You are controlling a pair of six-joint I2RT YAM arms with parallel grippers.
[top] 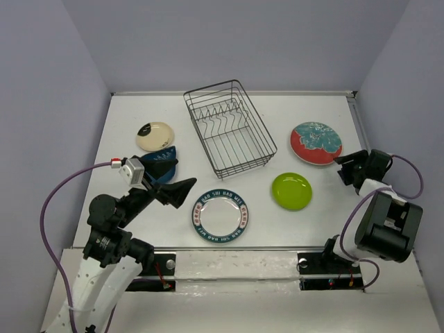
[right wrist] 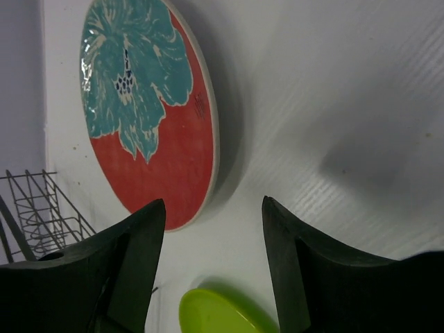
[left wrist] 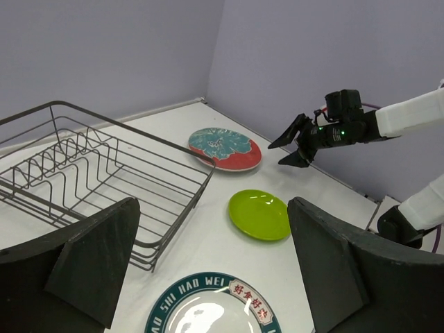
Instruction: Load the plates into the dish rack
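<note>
On the white worktop [top: 125, 118], the black wire rectangular dish rack [top: 230, 128] stands toward the far side, and all five plates lie flat outside it. The left fingers [left wrist: 94, 260] are spread wide and hold nothing, high up to the left of the white round plate with a lettered teal rim [left wrist: 211, 312]. The dark blue plate [top: 166, 154] lies partly under that arm, beside the cream plate with a black mark [top: 154, 135]. The right fingers [right wrist: 132, 270] are also apart and hold nothing. The red-and-teal flowered plate [right wrist: 149, 111] lies just ahead of them, untouched, and the lime green plate [right wrist: 215, 312] is near.
</note>
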